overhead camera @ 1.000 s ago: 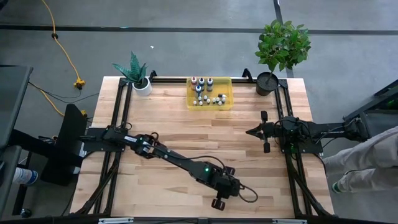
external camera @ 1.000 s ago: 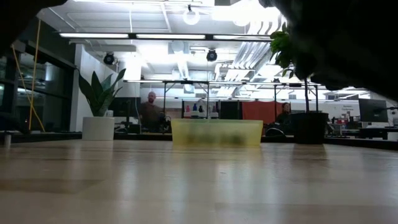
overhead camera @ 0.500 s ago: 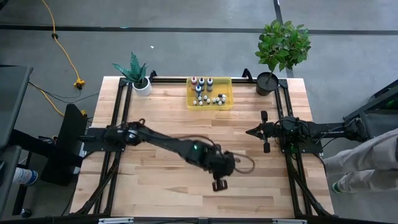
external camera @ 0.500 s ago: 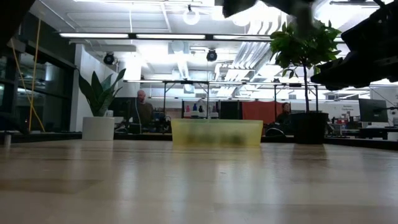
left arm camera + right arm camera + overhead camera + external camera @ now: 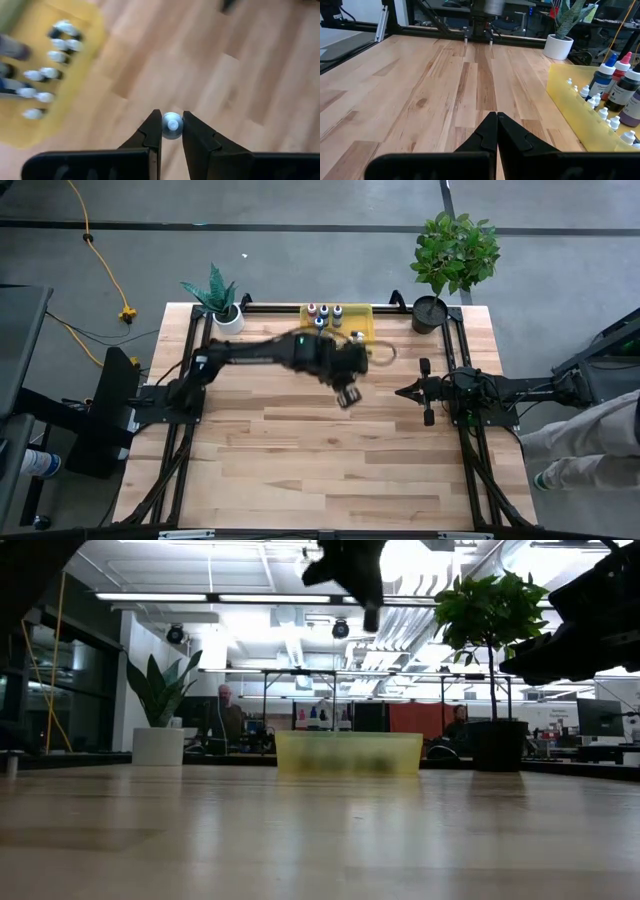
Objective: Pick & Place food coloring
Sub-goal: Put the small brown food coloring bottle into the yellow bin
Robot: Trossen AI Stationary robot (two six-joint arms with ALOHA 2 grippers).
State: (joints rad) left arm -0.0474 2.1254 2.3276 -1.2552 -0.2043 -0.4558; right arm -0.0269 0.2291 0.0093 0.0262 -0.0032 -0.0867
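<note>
Overhead, the left gripper [image 5: 347,396] pinched a tiny whitish round-capped food-coloring bottle [image 5: 172,125] upright between its fingers, just on the near side of the translucent yellow plastic tray [image 5: 366,348], while the right gripper [image 5: 402,391] waited pressed together, farther away.

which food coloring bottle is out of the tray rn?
The small white-capped bottle pinched in the left gripper, above bare wood. The rest sit in the yellow tray.
</note>
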